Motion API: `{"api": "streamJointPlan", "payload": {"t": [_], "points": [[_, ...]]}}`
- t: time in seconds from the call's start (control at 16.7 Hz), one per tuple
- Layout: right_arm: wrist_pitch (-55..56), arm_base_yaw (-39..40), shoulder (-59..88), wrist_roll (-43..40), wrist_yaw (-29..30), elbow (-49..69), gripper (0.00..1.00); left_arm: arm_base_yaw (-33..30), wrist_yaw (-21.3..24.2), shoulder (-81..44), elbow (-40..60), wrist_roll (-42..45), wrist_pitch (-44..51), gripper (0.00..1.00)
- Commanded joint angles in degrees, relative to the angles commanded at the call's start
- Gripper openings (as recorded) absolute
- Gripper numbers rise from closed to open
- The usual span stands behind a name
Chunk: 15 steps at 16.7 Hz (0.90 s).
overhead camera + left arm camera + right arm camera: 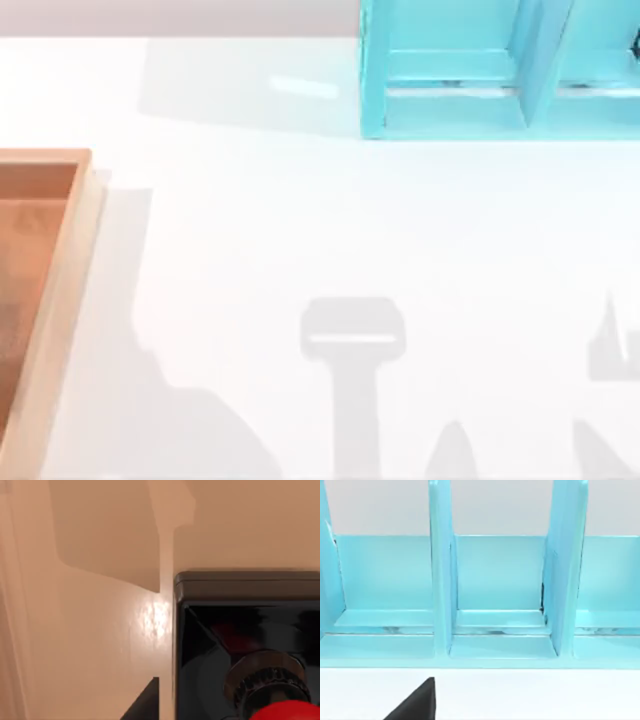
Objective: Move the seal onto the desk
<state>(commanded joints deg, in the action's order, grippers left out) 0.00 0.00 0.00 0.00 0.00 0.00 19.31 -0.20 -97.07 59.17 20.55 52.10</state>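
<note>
The seal (250,650) sits close under the left wrist on a tan surface, apparently the tray (60,290), not yet on the table (350,220); I cannot tell either arm's finger state.

White bench (300,220) spans most of scene, surface smooth and plain. Orange-brown wooden tray (70,290) at left edge, cut off by frame, its long rim running toward near side. Turquoise shelf unit (450,110) at far right, upright divider between two open compartments, unit standing on bench. Grey shadows lie across near half of bench; faint bright glare left of shelf unit.
</note>
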Motion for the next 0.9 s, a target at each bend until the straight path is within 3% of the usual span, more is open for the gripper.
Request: {"api": "streamJointPlan", "payload": {"t": [0.42, 0.9], "points": [[0.00, 0.00, 0.00, 0.00, 0.00, 0.00, 1.00, 0.00, 0.00, 0.00, 0.00, 0.00, 0.00, 0.02], [0.00, 0.00, 0.00, 0.00, 0.00, 0.00, 1.00, 0.00, 0.00, 0.00, 0.00, 0.00, 0.00, 0.00]]}}
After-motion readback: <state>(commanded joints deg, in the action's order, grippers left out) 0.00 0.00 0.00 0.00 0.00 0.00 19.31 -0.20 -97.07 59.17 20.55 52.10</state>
